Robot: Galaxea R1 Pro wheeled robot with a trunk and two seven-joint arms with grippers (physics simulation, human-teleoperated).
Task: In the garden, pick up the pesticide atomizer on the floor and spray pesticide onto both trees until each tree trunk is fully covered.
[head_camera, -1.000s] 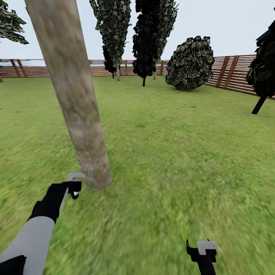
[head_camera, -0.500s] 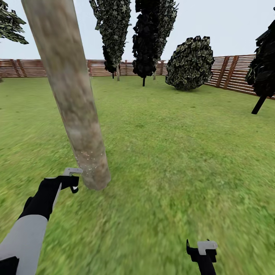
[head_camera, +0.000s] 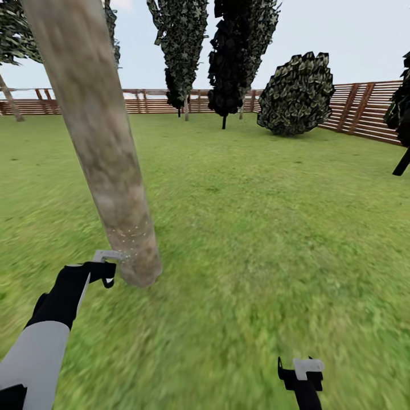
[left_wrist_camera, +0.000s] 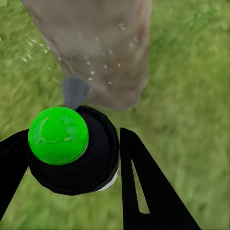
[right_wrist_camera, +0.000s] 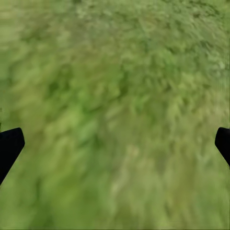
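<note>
Head view: L pincer (head_camera: 108, 267) is held low, just beside the base of the tree trunk (head_camera: 108, 165), on the end of the L arm (head_camera: 54, 319). Its load is too small to be made out here. White specks of pesticide (head_camera: 130, 236) are seen on the bark just above the pincer; the low, close hold is judged to serve spraying the lowest part of the trunk at short range. The trunk's long axis runs up and leans away to the L as shown. R pincer (head_camera: 300, 370) hangs apart over the lawn (head_camera: 256, 228), well clear of the trunk, prob. kept out of the spray line. A slat fence (head_camera: 353, 108) rings the far side.

L wrist view: the pesticide atomizer (left_wrist_camera: 76, 148) is gripped betw. the black fingers (left_wrist_camera: 143, 182), pincer closed on its round body; a green marker ball covers part of it. Its grey nozzle (left_wrist_camera: 74, 92) points straight ahead of the pincer at the trunk base (left_wrist_camera: 96, 52), near but not clearly touching. The bottle's long axis is seen nearly end-on. Specks dot the bark ahead of the nozzle.

R wrist view: fingertips (right_wrist_camera: 9, 146) sit at opposite edges, i.e. spread wide, nothing held; blurred grass (right_wrist_camera: 115, 115) lies ahead.
</note>
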